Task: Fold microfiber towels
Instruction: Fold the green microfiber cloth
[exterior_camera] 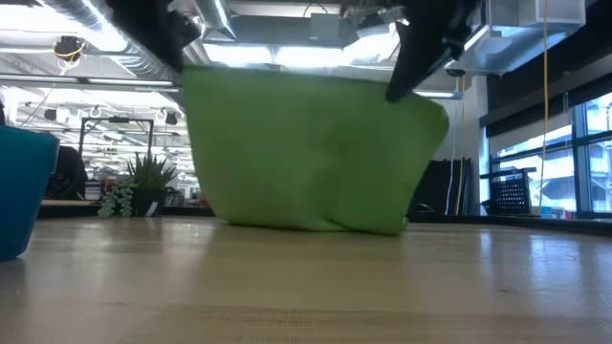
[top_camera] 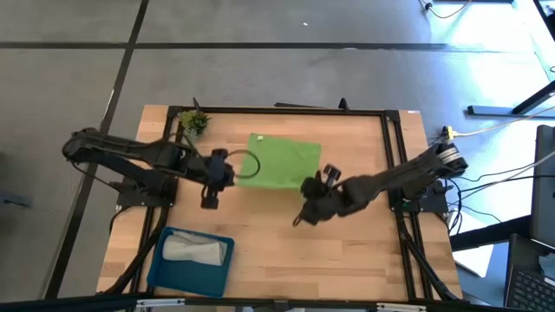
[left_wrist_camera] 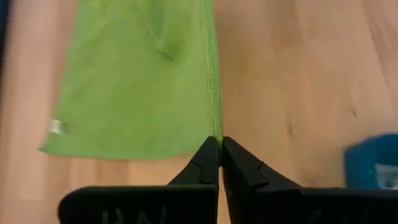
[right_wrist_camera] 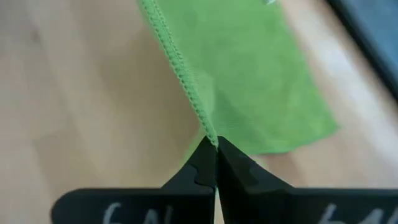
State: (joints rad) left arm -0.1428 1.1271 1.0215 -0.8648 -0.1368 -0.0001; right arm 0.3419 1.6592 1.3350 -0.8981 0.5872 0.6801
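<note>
The lime green towel (top_camera: 282,160) is at the table's middle. In the low view the green towel (exterior_camera: 316,153) stands up like a sheet, its near edge raised and its lower fold on the table. My left gripper (top_camera: 234,173) is shut on the near left corner and my right gripper (top_camera: 307,186) is shut on the near right corner. The light grey towel (top_camera: 195,251) lies crumpled in the blue tray (top_camera: 165,264) at the near left. My left gripper pinches the green towel's corner (left_wrist_camera: 216,132), where the stitched hem ends, between its two fingertips (left_wrist_camera: 208,155). The towel hangs below the hold and its far part lies on the table. One layer or several, I cannot tell. My right gripper pinches the towel's other near corner (right_wrist_camera: 210,135) at the stitched hem, between its two fingertips (right_wrist_camera: 202,158). The hem between the two grippers runs nearly straight in the low view (exterior_camera: 306,75). The cloth hangs down to the table.
A small green plant sprig (top_camera: 192,121) lies at the far left corner and shows in the low view (exterior_camera: 134,191). The blue tray shows at the low view's left edge (exterior_camera: 19,191). Bare wood (top_camera: 329,251) lies toward the near right.
</note>
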